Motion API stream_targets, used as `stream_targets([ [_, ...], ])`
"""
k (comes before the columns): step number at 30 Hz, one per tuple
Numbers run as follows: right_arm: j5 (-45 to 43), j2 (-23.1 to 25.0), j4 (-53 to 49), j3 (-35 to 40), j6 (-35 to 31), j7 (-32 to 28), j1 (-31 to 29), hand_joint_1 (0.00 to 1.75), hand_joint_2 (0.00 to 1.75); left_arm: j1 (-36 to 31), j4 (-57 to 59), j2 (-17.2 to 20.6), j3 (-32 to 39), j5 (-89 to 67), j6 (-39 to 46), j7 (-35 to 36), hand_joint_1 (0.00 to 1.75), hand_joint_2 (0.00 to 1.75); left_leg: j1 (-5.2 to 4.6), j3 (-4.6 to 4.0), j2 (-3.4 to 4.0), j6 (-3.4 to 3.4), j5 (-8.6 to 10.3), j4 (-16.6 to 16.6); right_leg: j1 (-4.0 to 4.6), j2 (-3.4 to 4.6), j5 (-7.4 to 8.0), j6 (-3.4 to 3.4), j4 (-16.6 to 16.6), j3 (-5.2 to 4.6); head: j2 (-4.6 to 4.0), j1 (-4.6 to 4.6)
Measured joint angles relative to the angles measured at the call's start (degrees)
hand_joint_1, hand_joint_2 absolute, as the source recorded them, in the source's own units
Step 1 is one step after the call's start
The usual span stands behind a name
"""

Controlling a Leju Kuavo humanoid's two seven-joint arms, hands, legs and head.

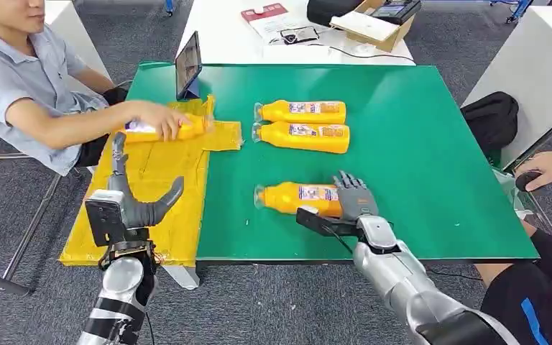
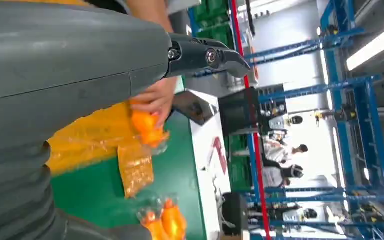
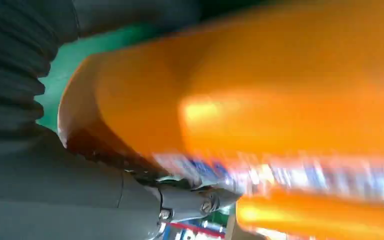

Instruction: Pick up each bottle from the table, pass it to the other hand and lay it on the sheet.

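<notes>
Near bottle (image 1: pixel 298 197) — laid on its side on the green table (image 1: pixel 431 158), its base end wrapped by the right hand (image 1: pixel 356 198). Left hand (image 1: pixel 133 201) — held over the yellow sheet (image 1: pixel 151 194), fingers spread, nothing held. Two bottles (image 1: pixel 303 125) farther back, side by side. Fourth bottle (image 1: pixel 165 129) on the sheet, gripped by a person's hand (image 1: pixel 159 118).

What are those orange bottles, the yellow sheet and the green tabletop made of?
Orange bottles: apparently glossy plastic, with bright highlights, printed labels and clear caps. Yellow sheet: seemingly thin plastic film, since it wrinkles, shines and looks slightly see-through in the left wrist view. Green tabletop: a smooth matte covering, perhaps a mat or felt; the pictures leave that open.
</notes>
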Motion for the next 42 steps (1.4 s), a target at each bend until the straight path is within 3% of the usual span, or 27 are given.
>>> stream_targets([
  [3, -2.0, 0.0, 1.7, -0.7, 6.2, -2.3, -2.0, 1.75, 1.75, -0.6, 1.0, 0.1, -0.4, 0.0, 0.0, -0.6, 0.00, 1.75, 0.00, 0.12, 0.01, 0.00, 0.00, 0.0, 0.00, 0.01, 0.01, -0.01, 0.0, 0.07, 0.00, 0.00],
  [9, -5.5, -0.2, 3.6, -1.8, 12.3, -6.5, -4.4, 1.75, 1.75, -2.2, 3.4, 0.2, -1.4, 1.2, -0.6, -1.4, 0.00, 1.75, 0.00, 0.21, 0.03, 0.00, 0.00, 0.0, 0.00, 0.01, 0.01, -0.01, 0.0, 0.15, 0.00, 0.00],
  [13, -11.3, -1.6, 3.8, -3.1, 20.1, -17.3, -4.9, 1.75, 1.75, -3.5, 5.4, 0.4, -2.1, 2.8, -1.2, -2.9, 0.00, 1.75, 0.02, 0.33, 0.12, -0.03, -0.10, 0.0, 0.03, 0.08, 0.01, -0.01, 0.0, 0.25, 0.00, 0.02],
  [17, -12.1, -2.1, 4.0, -3.6, 20.6, -18.5, -4.7, 1.75, 1.75, -4.4, 6.6, 0.5, -2.7, 3.1, -1.2, -3.3, 0.00, 1.75, 0.02, 0.44, 0.29, -0.03, -0.13, 0.0, 0.02, 0.26, 0.01, -0.02, 0.0, 0.27, 0.00, 0.00],
  [20, -12.3, -2.3, 4.2, -3.8, 20.9, -18.6, -4.7, 1.59, 1.75, -4.6, 7.2, 0.5, -2.8, 3.1, -1.2, -3.3, 0.00, 1.75, 0.02, 0.53, 0.29, -0.03, -0.13, 0.0, 0.03, 0.26, 0.02, -0.02, 0.0, 0.35, 0.00, 0.00],
  [21, -12.4, -2.3, 4.2, -3.9, 21.1, -18.6, -4.7, 1.68, 1.75, -4.7, 7.4, 0.5, -2.8, 3.1, -1.2, -3.3, 0.00, 1.75, 0.02, 0.56, 0.29, -0.03, -0.12, 0.0, 0.03, 0.26, 0.02, -0.02, 0.0, 0.37, 0.00, 0.00],
  [27, -20.0, -2.4, 4.1, -4.4, 23.4, -25.2, -3.5, 1.71, 1.75, -5.1, 8.3, 0.6, -3.3, 5.0, -2.2, -3.2, 0.00, 1.75, 0.03, 0.61, 0.33, -0.04, -0.15, 0.0, 0.03, 0.29, 0.02, -0.02, 0.0, 0.54, 0.00, 0.00],
  [29, -26.7, -1.2, 2.6, -5.4, 21.1, -28.1, -1.5, 1.40, 1.75, -4.9, 8.3, 0.6, -3.6, 7.1, -4.4, -1.7, 0.00, 1.75, 0.04, 0.61, 0.34, -0.04, -0.16, 0.0, 0.04, 0.30, 0.02, -0.02, 0.0, 0.55, 0.00, 0.02],
  [32, -36.8, 2.2, -5.5, -7.6, 12.7, -29.1, 5.1, 1.45, 1.75, -2.5, 7.3, 0.4, -4.3, 12.3, -10.5, 3.0, 0.00, 1.75, 0.05, 0.50, 0.31, -0.05, -0.16, 0.0, 0.06, 0.29, 0.00, -0.02, 0.0, 0.46, 0.00, -0.02],
  [35, -44.1, 5.8, -18.9, -8.3, 1.3, -29.1, 13.8, 1.52, 1.75, 1.6, 7.0, -0.5, -5.8, 19.0, -16.5, 5.4, 0.00, 1.75, 0.06, -0.14, 0.26, -0.07, -0.09, 0.0, 0.05, 0.25, 0.00, -0.02, 0.1, -0.17, 0.00, -0.04],
  [36, -46.4, 6.7, -23.5, -8.3, -1.7, -29.1, 15.6, 1.71, 1.75, 2.9, 7.0, -0.8, -6.3, 20.9, -17.8, 5.0, 0.00, 1.75, 0.06, -0.28, 0.26, -0.08, -0.09, 0.0, 0.06, 0.25, 0.00, -0.02, 0.1, -0.32, 0.00, -0.04],
  [37, -48.5, 7.5, -27.8, -8.3, -4.2, -29.3, 17.2, 1.75, 1.75, 4.2, 7.0, -1.1, -7.1, 23.7, -19.9, 4.7, 0.00, 1.75, 0.07, -0.34, 0.25, -0.08, -0.09, 0.0, 0.05, 0.25, -0.01, -0.02, 0.1, -0.36, 0.00, -0.07],
  [42, -50.8, 8.5, -37.2, -7.8, -7.2, -32.0, 21.0, 1.75, 1.75, 8.4, 4.6, -1.5, -9.6, 33.7, -31.1, 4.1, 0.00, 1.75, 0.01, -0.46, 0.22, -0.03, -0.17, 0.0, 0.01, 0.25, -0.04, -0.03, 0.0, -0.37, 0.00, 0.00],
])
